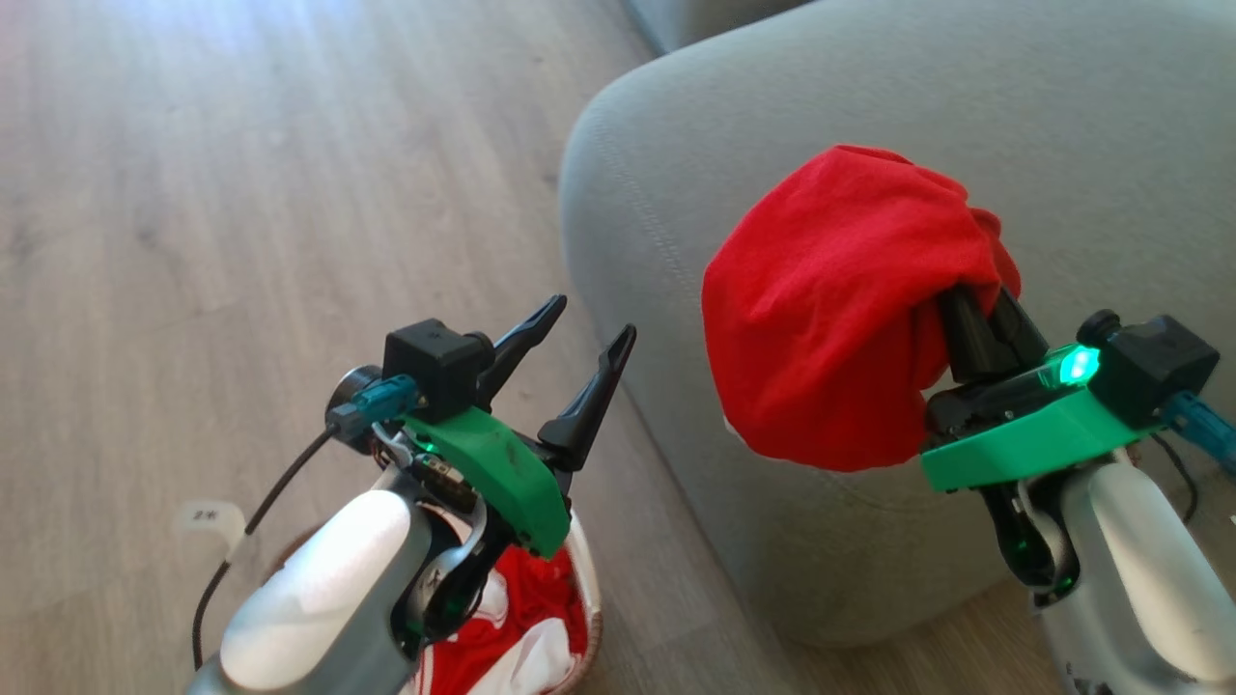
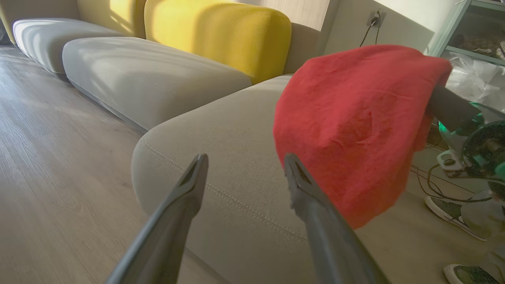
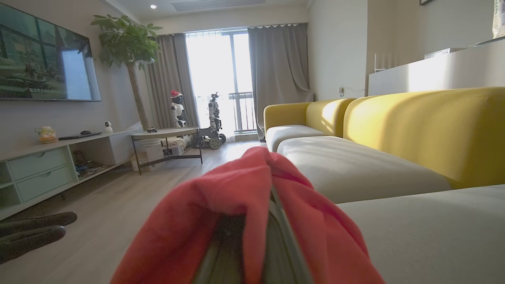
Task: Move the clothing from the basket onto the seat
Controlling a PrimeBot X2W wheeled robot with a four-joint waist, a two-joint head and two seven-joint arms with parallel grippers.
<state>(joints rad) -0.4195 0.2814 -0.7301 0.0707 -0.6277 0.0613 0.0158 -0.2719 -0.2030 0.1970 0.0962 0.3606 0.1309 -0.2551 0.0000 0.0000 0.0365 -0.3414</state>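
Observation:
The plain red piece of clothing (image 1: 830,309) hangs bunched over my right gripper (image 1: 985,323), which is shut on it and held above the front of the grey-green seat (image 1: 966,97). Its fingertips are hidden under the cloth. From the right wrist, the red fabric (image 3: 236,221) drapes over both fingers (image 3: 276,256). My left gripper (image 1: 595,317) is open and holds nothing, raised over the basket (image 1: 591,598) at the seat's left corner. A red and white garment (image 1: 531,627) lies in the basket. In the left wrist view the open gripper (image 2: 245,159) points at the seat (image 2: 221,130), left of the red garment (image 2: 355,126).
Wooden floor (image 1: 241,193) lies left of the sofa. More grey cushions (image 2: 150,75) and yellow backrests (image 2: 221,35) run along it. A sneaker (image 2: 453,209) and cables lie on the floor behind the right arm. A low TV unit (image 3: 43,165) and a small table (image 3: 165,134) stand across the room.

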